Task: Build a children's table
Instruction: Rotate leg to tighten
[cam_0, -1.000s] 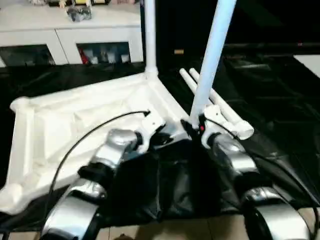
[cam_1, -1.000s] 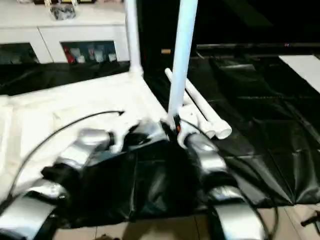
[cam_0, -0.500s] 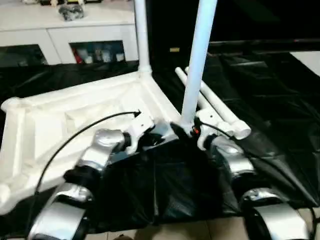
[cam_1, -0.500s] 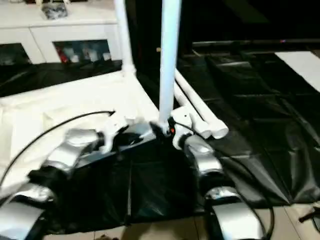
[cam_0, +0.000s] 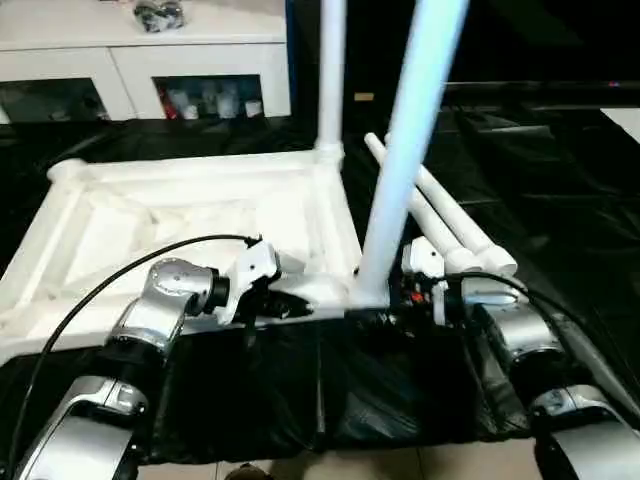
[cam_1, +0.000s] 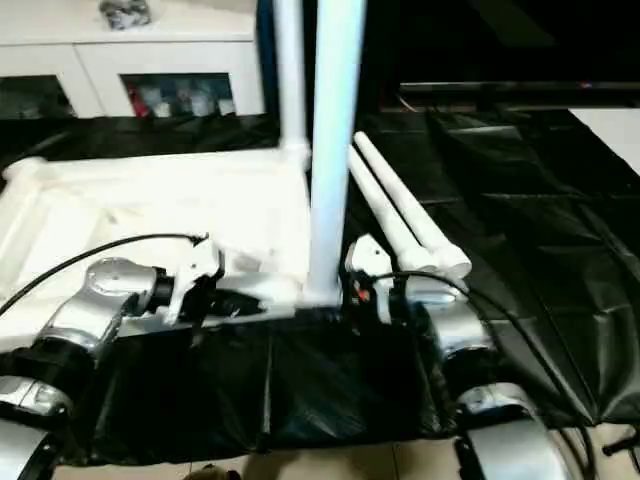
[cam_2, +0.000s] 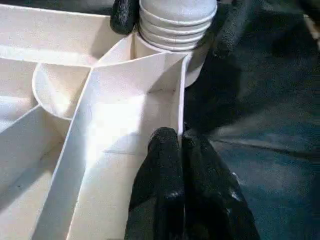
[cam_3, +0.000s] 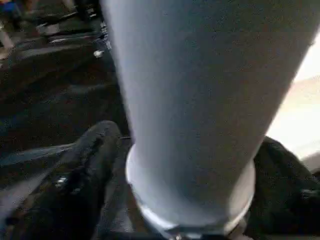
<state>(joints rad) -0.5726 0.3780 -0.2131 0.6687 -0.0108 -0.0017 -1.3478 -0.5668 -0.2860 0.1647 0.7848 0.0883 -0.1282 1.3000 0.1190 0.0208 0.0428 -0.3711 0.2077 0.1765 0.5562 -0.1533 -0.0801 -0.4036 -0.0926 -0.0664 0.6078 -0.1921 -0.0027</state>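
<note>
The children's table top (cam_0: 190, 215) lies upside down on a black sheet, ribbed underside up. One white leg (cam_0: 331, 80) stands in its far right corner socket. A second leg (cam_0: 412, 150) stands in the near right corner. My right gripper (cam_0: 392, 300) is open at this leg's base, with fingers (cam_3: 75, 185) on either side of it. In the left wrist view the ridged end of that leg (cam_2: 176, 22) sits in the socket. My left gripper (cam_2: 182, 165) is shut on the table top's near rim wall, close to that corner. Two loose legs (cam_0: 452, 218) lie to the right.
A white cabinet (cam_0: 150, 60) with glass doors stands at the back left. The black sheet (cam_0: 560, 180) covers the floor around the table. Pale floor tiles (cam_0: 400, 465) show at the near edge. Black cables run along both silver forearms.
The table top has turned and shifted on the sheet. Both grippers stay at the near right corner, the right one around the leg's base, the left on the rim.
</note>
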